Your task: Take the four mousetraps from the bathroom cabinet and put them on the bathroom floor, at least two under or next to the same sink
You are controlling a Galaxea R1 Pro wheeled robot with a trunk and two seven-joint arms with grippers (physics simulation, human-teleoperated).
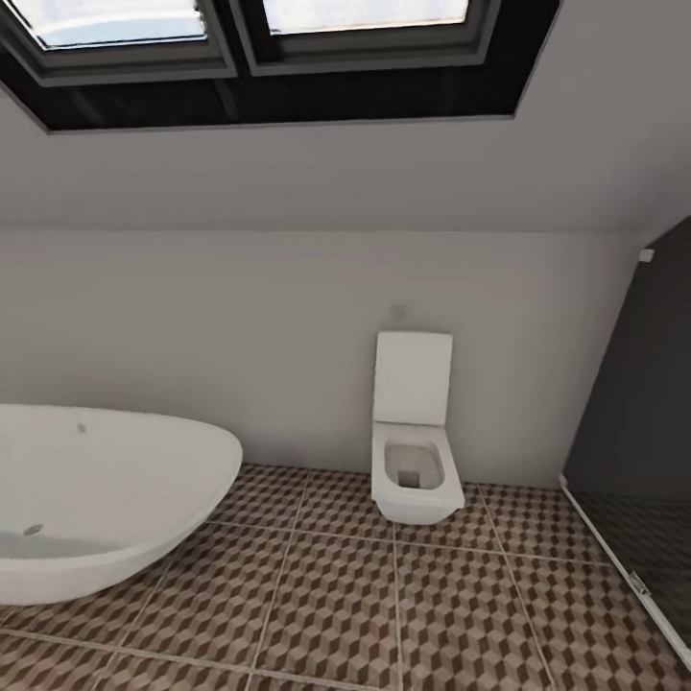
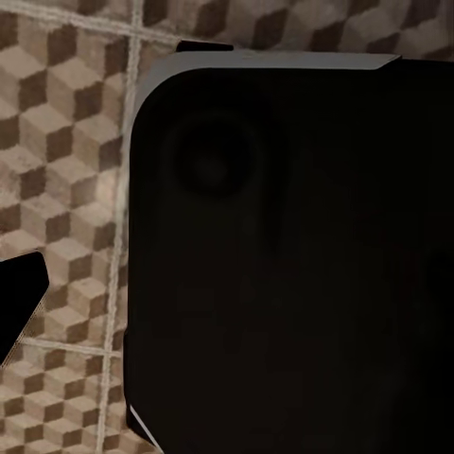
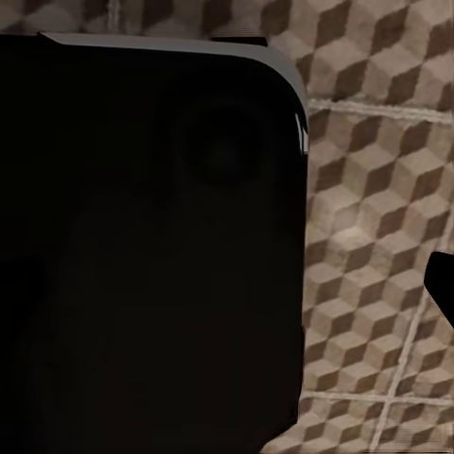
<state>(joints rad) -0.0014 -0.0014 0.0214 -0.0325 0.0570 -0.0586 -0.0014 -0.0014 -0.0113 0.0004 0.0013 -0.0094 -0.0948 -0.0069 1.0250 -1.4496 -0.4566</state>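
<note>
You are in an attic bathroom: a white freestanding tub (image 1: pixel 101 499) at the left, a wall-hung toilet (image 1: pixel 415 451) against the far wall, a dark glass shower screen (image 1: pixel 638 422) at the right, cube-patterned floor tiles (image 1: pixel 336 605), skylights (image 1: pixel 240 24) above.

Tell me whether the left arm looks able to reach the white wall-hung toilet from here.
Probably not: the white wall-hung toilet sits across several patterned floor tiles, and the left wrist view looks down at a dark robot part over the floor.
</note>
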